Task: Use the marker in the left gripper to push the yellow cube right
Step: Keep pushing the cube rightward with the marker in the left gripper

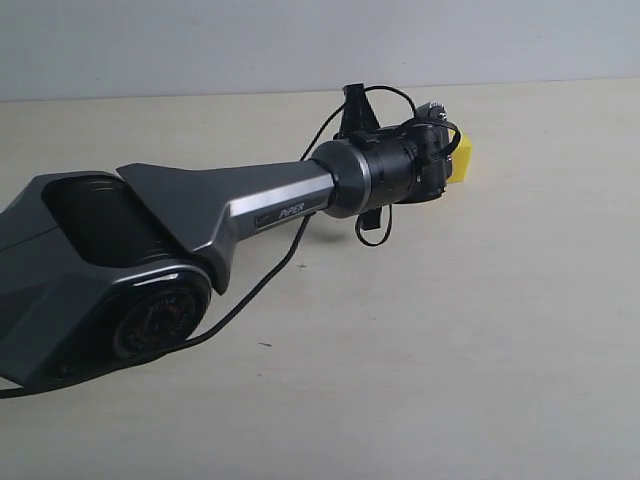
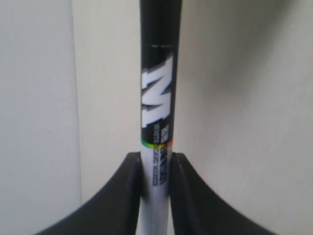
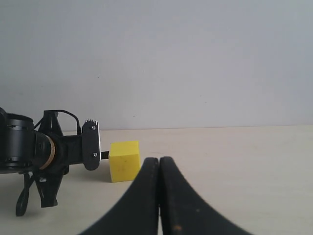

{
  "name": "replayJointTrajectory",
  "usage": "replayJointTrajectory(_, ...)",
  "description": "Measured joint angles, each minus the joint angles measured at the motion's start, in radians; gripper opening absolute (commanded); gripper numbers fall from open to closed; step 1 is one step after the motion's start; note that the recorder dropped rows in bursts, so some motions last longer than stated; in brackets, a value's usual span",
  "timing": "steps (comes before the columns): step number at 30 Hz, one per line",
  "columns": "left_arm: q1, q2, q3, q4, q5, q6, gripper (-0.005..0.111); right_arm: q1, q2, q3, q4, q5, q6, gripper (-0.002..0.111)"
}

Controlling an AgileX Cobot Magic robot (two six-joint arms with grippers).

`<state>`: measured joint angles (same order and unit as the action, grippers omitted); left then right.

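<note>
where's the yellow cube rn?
Exterior view, upper right of centre: the yellow cube sits on the table just past the left gripper, on its right side and partly hidden by it.

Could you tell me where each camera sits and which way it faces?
Exterior: off the arms, behind the left arm, looking along it over the table to the yellow cube.
Left wrist: on that arm, looking along the marker clamped in the left hand.
Right wrist: low over the table, facing the cube past the shut right hand.
Shared: exterior and right wrist both show the cube.
</note>
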<state>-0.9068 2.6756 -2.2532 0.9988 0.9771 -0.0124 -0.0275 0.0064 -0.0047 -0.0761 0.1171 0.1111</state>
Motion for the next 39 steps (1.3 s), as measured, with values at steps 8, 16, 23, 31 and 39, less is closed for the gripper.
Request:
replayJointTrajectory(8,-0.004,0.000,0.000,0.021,0.065,-0.025,0.000,0.000,0.000,0.000,0.000,0.000,0.000,0.000)
replayJointTrajectory(16,0.017,0.000,0.000,0.003,0.124,-0.040,0.000,0.000,0.000,0.000,0.000,0.000,0.000,0.000)
replayJointTrajectory(23,0.017,0.000,0.000,-0.012,0.094,-0.053,0.000,0.000,0.000,0.000,0.000,0.000,0.000,0.000)
replayJointTrajectory(31,0.022,0.014,-0.093,-0.097,0.075,-0.047,0.000,0.000,0.000,0.000,0.000,0.000,0.000,0.000)
replayJointTrajectory(39,0.029,0.048,-0.137,-0.109,0.117,0.012,0.000,0.000,0.000,0.000,0.000,0.000,0.000,0.000)
